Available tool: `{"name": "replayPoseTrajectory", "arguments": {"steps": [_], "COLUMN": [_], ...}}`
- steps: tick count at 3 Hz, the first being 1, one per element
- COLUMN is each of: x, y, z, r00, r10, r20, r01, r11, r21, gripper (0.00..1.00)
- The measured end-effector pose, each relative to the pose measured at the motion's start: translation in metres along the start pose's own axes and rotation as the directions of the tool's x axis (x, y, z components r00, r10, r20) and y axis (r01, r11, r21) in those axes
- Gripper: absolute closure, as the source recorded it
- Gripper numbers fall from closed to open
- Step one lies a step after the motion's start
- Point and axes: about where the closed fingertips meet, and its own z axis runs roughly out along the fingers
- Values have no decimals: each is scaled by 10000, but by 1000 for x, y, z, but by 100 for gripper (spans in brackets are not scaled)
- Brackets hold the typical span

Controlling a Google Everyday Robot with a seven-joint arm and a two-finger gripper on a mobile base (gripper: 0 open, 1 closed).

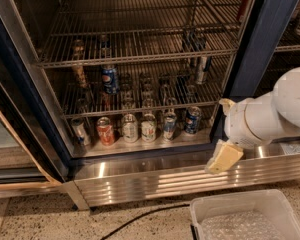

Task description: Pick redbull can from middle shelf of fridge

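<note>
End effector (224,158) at fridge (262,39) sill, arm (270,116) cut off right, bin (240,200) cropped below

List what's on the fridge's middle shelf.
The middle shelf holds a Pepsi can at left, a brownish container beside it and the redbull can at right. The rack above hides anything further back. Gripper hangs outside the fridge, lower right.
</note>
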Motion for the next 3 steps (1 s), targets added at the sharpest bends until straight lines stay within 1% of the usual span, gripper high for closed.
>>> {"name": "replayPoseTrajectory", "arguments": {"steps": [1, 2, 3], "x": [-1, -3, 0], "y": [-20, -38, -54], "z": [23, 36, 50], "r00": [9981, 9900, 9742], "r10": [318, 579, 886], "r20": [525, 1290, 2076], "r01": [-356, -745, -1238], "r11": [9967, 9890, 9788], "r21": [725, 1281, 1632], "gripper": [0, 0, 0]}}
